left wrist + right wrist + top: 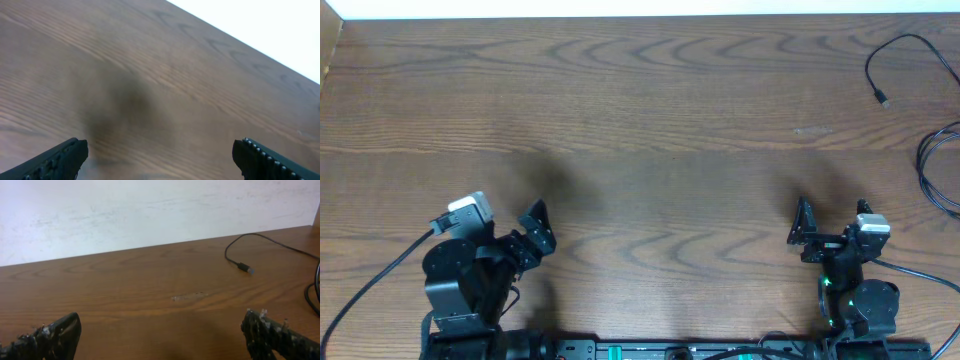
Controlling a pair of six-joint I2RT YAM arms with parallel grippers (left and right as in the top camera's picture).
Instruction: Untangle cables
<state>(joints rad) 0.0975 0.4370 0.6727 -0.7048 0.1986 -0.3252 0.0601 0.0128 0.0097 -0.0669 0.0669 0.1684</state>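
Both grippers hang well above the table near its near edge; the left gripper [538, 228] is released, and its wrist view shows the two dark fingers [57, 161] set wide apart with only bare wood grain between them. The right gripper [802, 228] is released as well, jaws spread wide and nothing held. Neither one touches a cord.

The cables lie far over on the right side, well apart from both grippers. A thin black cable [884, 99] curls near the far right corner and ends in a small plug on the wood; the right wrist camera picks up that same plug ahead and to the right, near the pale wall [150, 215]. Closer along the right edge, dark loops [921, 165] bulge into view and run off the frame; it looks like more than one strand, though the count can't be told from here. The left wrist view shows no cable.
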